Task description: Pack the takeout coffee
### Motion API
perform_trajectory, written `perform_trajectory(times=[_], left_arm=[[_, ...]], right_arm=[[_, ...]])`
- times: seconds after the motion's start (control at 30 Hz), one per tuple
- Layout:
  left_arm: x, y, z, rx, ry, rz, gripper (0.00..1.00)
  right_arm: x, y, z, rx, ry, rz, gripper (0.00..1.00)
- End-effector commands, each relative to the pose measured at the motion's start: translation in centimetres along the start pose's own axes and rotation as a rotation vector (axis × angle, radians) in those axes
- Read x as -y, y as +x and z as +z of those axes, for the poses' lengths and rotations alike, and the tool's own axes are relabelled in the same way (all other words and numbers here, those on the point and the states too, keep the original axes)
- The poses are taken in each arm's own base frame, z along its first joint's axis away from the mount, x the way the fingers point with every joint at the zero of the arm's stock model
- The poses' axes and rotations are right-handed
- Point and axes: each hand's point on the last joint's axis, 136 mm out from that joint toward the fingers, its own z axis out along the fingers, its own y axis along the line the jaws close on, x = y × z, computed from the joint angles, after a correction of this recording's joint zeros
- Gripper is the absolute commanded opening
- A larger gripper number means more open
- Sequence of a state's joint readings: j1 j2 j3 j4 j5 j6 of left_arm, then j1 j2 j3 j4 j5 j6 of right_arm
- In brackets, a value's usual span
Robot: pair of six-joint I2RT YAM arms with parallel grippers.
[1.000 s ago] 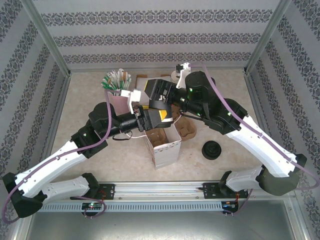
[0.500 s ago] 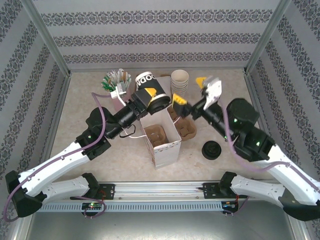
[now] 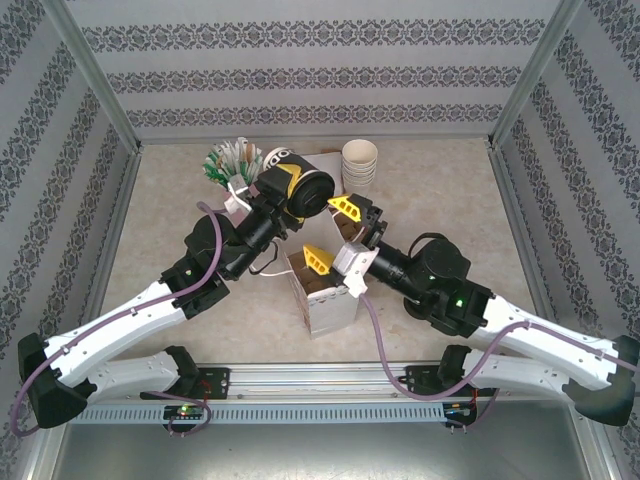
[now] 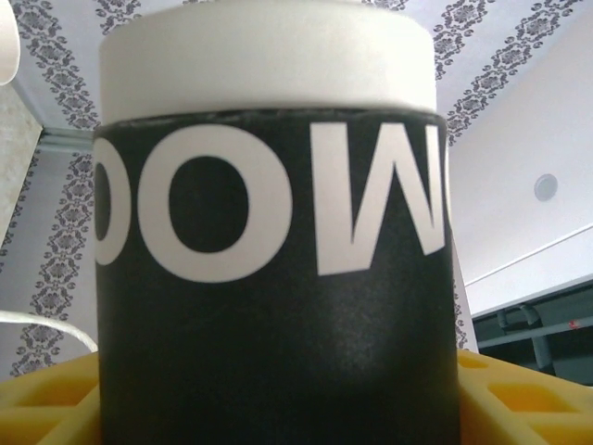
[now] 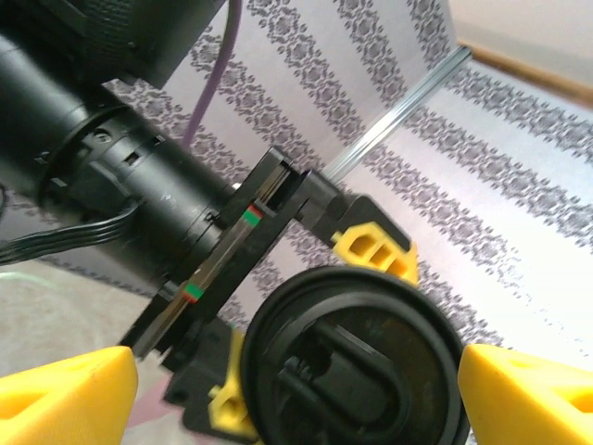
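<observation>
**Right gripper swung round, facing the cup my left one holds**

In the last 1 second my right gripper [image 3: 333,232] has swung round toward the front. It now stands wide open, its 2 yellow fingertips [image 5: 65,394] either side of the black lid [image 5: 357,371] without touching it. My left gripper [image 3: 290,190] is clamped on the takeout coffee [image 3: 310,192], tilted in the air just behind the white paper bag [image 3: 330,310]. I judge that a handover or steadying grip comes before lowering.
</observation>
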State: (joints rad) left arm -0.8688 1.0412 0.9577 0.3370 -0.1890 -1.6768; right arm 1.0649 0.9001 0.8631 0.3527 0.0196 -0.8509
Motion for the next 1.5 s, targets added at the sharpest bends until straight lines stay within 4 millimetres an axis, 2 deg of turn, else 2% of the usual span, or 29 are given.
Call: perform_trajectory(times=[0.0, 0.13, 0.3, 0.5, 0.97, 1.47], left_arm=[[0.5, 0.3, -0.2, 0.004, 0.007, -0.074, 0.34], [0.6, 0.7, 0.0, -0.011, 0.006, -0.079, 0.34], [0.4, 1.1, 0.0, -0.025, 0.001, -0.070, 0.34], [0.4, 1.6, 0.1, -0.034, 0.004, -0.071, 0.34], [0.4, 2.9, 0.5, -0.077, 0.005, -0.074, 0.34], [0.7, 4.0, 0.4, -0.110, 0.012, -0.072, 0.34]], right_arm=[[3.0, -2.0, 0.2, 0.059, 0.119, -0.059, 0.87], [3.1, -1.0, 0.7, 0.009, 0.134, -0.068, 0.85], [4.3, 0.2, 0.5, -0.029, 0.163, -0.009, 0.85], [3.6, 2.2, 1.1, -0.101, 0.116, 0.011, 0.85], [3.7, 3.9, 1.3, -0.147, 0.090, 0.109, 0.86], [3.6, 5.0, 2.2, -0.194, 0.078, 0.138, 0.70]])
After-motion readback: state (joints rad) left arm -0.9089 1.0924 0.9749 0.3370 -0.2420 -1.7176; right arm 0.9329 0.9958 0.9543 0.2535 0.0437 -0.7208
